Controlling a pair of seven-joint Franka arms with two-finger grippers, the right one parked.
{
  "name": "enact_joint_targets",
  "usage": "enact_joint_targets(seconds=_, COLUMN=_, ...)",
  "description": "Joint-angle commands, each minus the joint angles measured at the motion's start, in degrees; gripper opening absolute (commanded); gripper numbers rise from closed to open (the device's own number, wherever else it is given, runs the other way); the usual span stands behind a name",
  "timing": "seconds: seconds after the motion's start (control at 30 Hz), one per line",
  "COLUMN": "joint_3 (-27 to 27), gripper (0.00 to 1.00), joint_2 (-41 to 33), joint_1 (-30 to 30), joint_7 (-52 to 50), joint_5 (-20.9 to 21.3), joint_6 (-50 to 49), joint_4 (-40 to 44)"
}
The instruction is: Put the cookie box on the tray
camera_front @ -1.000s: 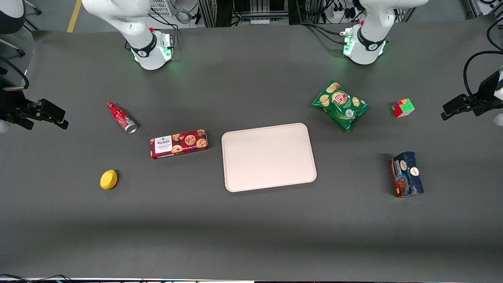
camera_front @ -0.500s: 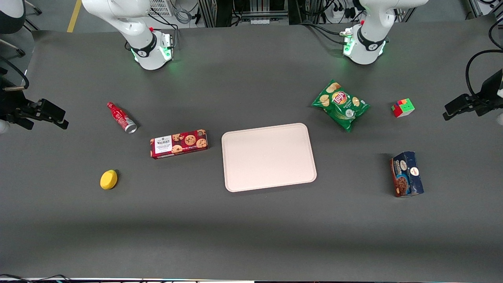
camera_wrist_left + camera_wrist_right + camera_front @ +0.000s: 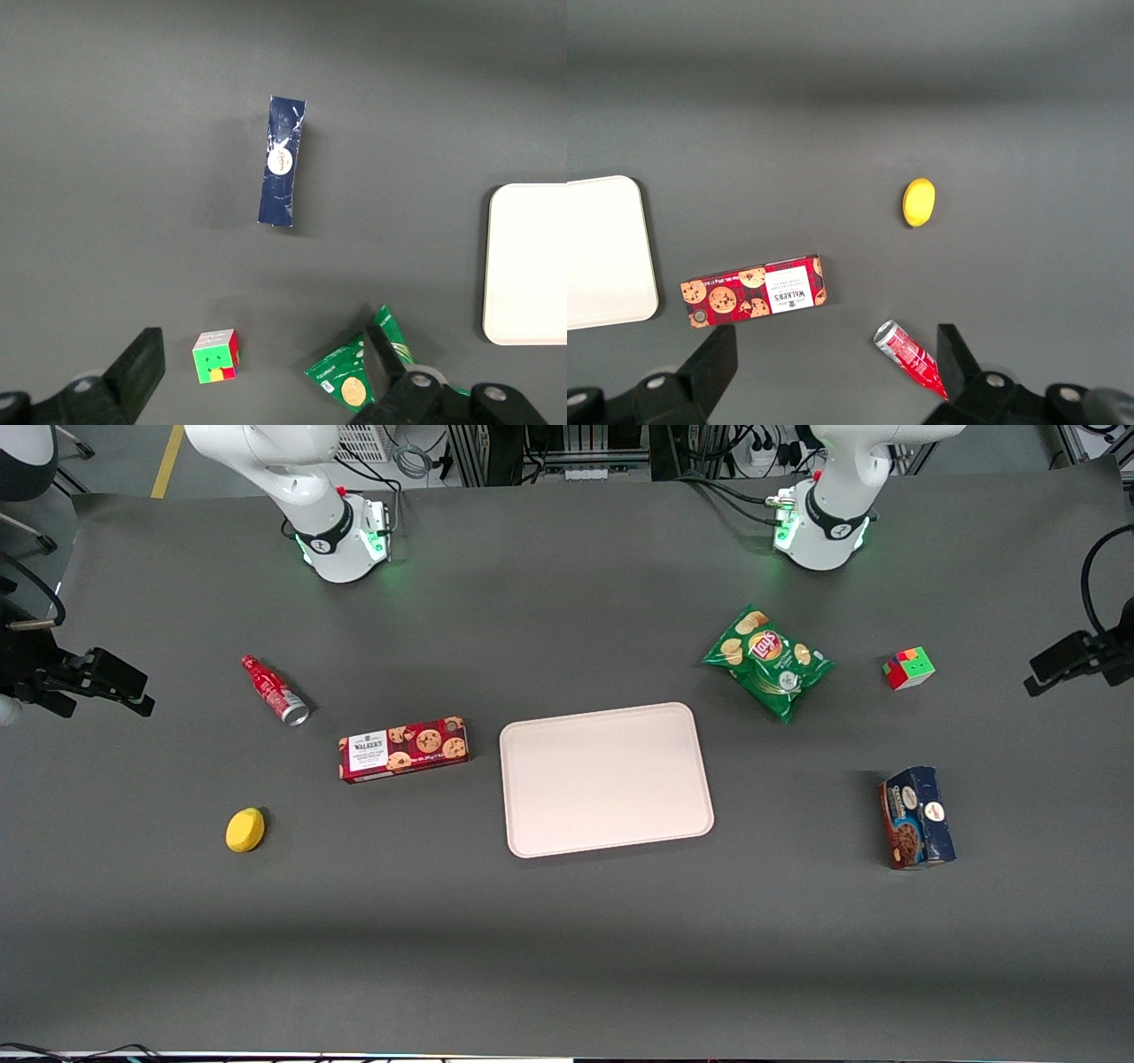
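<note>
The cookie box [image 3: 918, 817], navy blue with brown cookies and a round white-and-red logo, stands on the table toward the working arm's end; it also shows in the left wrist view [image 3: 282, 162]. The pale pinkish-beige tray [image 3: 606, 779] lies bare at the table's middle, and its edge shows in the left wrist view [image 3: 527, 263]. My left gripper [image 3: 1063, 662] hangs high over the working arm's end of the table, farther from the front camera than the cookie box and well apart from it. In the left wrist view the gripper [image 3: 264, 354] is open and empty.
A Rubik's cube [image 3: 908, 668] and a green chips bag [image 3: 768, 661] lie between the gripper and the tray. Toward the parked arm's end lie a longer red cookie box [image 3: 403, 749], a red can [image 3: 274, 689] and a yellow lemon [image 3: 244, 830].
My left gripper has drifted outward toward the working arm's end of the table, a little farther from the front camera. Nothing on the table has moved.
</note>
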Motion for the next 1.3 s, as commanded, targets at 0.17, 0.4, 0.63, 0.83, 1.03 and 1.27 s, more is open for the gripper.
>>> enact_joint_targets(seconds=0.17, joint_3=-0.1, gripper=1.00, joint_2=12.8, joint_1=-0.1, joint_7=0.7, joint_5=0.4, joint_6=3.6, joint_4=2.6)
enact_joint_targets(seconds=0.4, joint_3=-0.1, gripper=1.00, joint_2=19.1, joint_1=-0.1, joint_7=0.7, joint_5=0.2, joint_6=7.5, joint_4=2.3)
enact_joint_targets(seconds=0.63, joint_3=-0.3, gripper=1.00, joint_2=23.1, joint_1=-0.3, joint_7=0.8, joint_5=0.5, joint_6=11.8, joint_4=2.0)
enact_joint_targets(seconds=0.83, joint_3=-0.5, gripper=1.00, joint_2=27.3, joint_1=-0.3, joint_7=4.3, joint_5=0.5, joint_6=16.5, joint_4=1.7)
enact_joint_targets(seconds=1.03, joint_3=-0.5, gripper=1.00, joint_2=30.0, joint_1=-0.3, joint_7=5.3, joint_5=0.5, joint_6=22.7, joint_4=-0.3)
enact_joint_targets(seconds=1.27, joint_3=-0.5, gripper=1.00, joint_2=32.5, joint_1=-0.3, joint_7=5.9, joint_5=0.5, joint_6=26.2, joint_4=-0.9)
